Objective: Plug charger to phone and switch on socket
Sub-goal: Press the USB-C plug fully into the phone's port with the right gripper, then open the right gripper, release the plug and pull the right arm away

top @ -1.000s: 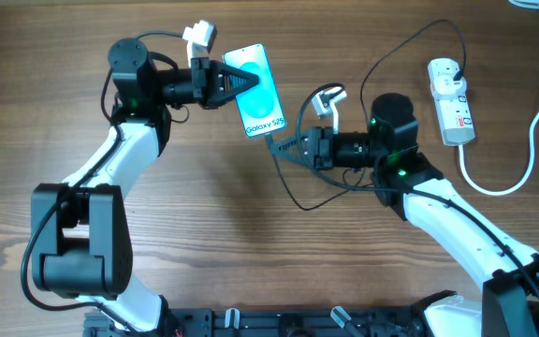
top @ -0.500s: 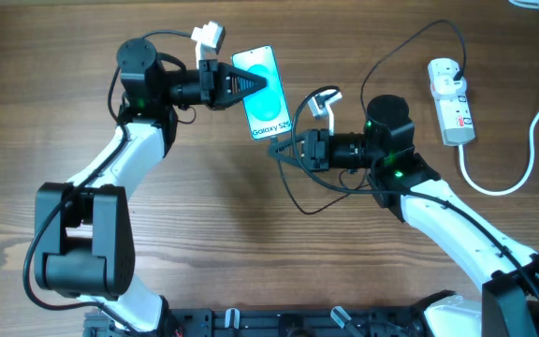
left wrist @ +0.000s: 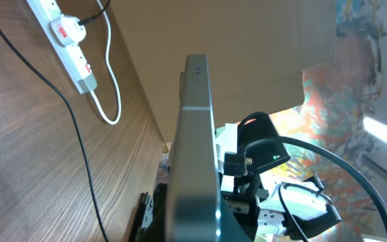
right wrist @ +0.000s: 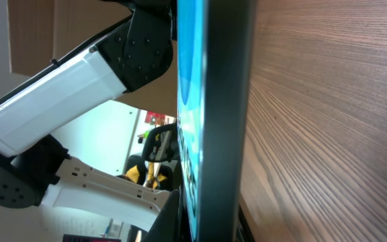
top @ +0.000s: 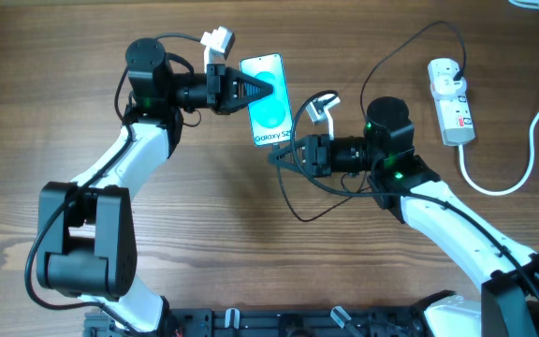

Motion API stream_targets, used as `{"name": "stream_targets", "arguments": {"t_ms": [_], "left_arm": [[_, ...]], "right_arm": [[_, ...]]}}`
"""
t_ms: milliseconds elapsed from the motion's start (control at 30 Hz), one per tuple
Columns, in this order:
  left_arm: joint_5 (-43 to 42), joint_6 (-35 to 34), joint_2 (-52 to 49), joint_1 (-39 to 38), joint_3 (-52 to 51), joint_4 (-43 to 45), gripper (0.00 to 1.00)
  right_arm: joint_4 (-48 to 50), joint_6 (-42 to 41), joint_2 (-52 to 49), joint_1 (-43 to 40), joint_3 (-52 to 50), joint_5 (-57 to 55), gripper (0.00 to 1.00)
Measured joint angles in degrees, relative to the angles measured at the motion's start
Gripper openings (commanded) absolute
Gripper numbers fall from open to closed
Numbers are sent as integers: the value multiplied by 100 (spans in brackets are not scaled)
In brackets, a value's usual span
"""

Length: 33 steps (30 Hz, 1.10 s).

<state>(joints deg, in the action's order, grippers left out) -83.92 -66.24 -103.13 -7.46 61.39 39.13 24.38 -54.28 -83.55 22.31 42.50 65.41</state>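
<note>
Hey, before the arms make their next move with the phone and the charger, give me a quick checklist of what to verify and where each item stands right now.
1. Phone gripped in the left hand: ok.
2. Charger plug held in the right hand: ok, the fingers look closed on it.
3. Plug lined up with the phone's port: cannot tell. The right hand's tip is at the phone's bottom edge, but the port is hidden.
4. Plug seated in the phone: cannot tell.
5. Charger's other end in the socket: ok.
6. Socket switch on: cannot tell, too small to read.
</note>
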Motion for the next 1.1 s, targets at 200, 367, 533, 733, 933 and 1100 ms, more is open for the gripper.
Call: {"name": "stream_targets", "arguments": {"t_ms": [200,367,533,733,933,1100], "left_arm": [[-15,63,0,-22,-13,-105,4],[15,79,22,-26,-192,-98,4],[138,-9,63,-26,-455,-101,4],[219,66,304,-26,-520,-96,4],[345,83,503,-44,-682,-92,4],[435,83,529,-83,-713,-98,4]], "right_arm": [[-284,114,0,0,39,28,5],[-669,284,0,2,116,118,5],[-874,345,0,7,116,168,5],[-807,433,0,7,127,295,5],[-811,455,0,7,149,448,5],[-815,452,0,0,149,470,5]]}}
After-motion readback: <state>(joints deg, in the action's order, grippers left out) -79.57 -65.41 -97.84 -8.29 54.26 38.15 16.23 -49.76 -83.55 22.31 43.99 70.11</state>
